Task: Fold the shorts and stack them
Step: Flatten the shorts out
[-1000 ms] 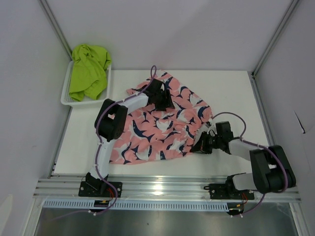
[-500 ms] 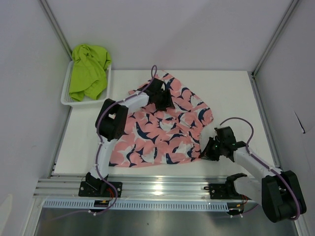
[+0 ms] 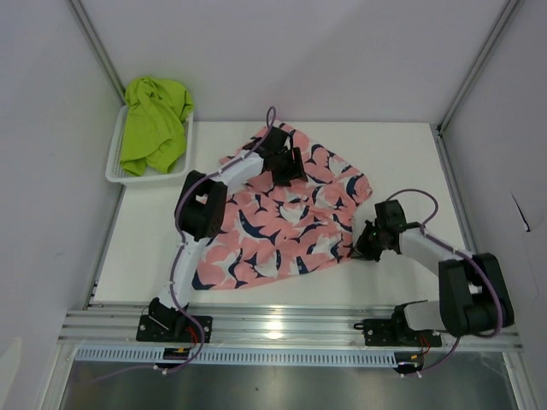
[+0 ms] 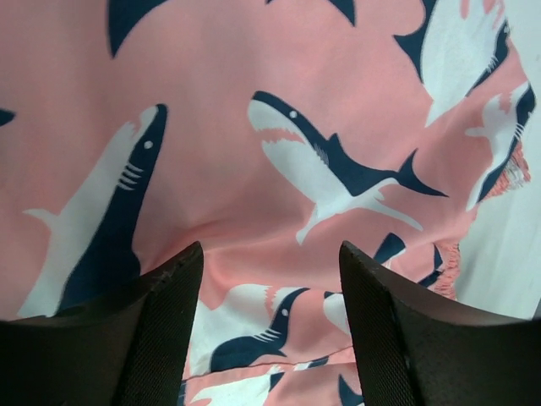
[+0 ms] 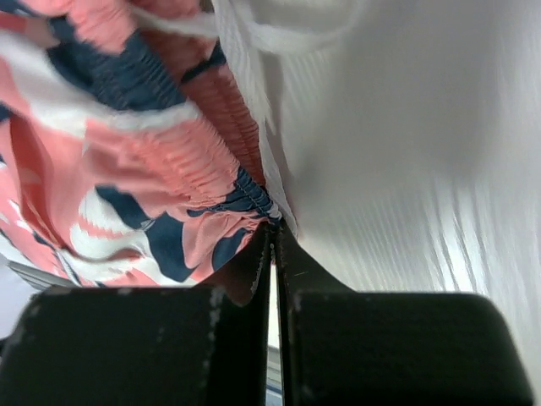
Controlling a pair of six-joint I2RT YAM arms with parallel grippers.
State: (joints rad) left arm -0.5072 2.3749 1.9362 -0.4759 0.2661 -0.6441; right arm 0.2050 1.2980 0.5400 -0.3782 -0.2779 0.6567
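Note:
The pink shorts [image 3: 282, 218] with the navy-and-white shark print lie spread across the middle of the table. My left gripper [image 3: 284, 166] is open and sits low over their far part. In the left wrist view its fingers [image 4: 161, 330] stand wide apart with pink fabric [image 4: 279, 169] between and below them. My right gripper [image 3: 365, 243] is at the shorts' right edge, shut on the gathered elastic waistband [image 5: 254, 199]. The lime green shorts [image 3: 154, 124] lie bunched in the basket at the far left.
The white mesh basket [image 3: 115, 175] stands at the table's far left corner, against the left wall. Metal frame posts and walls enclose the table on the left, right and back. A metal rail [image 3: 282, 329] runs along the near edge by the arm bases.
My right gripper swung out to the near right and back, staying on the shorts' right edge. The shorts shifted and spread slightly rightward. My left gripper edged a little toward the back.

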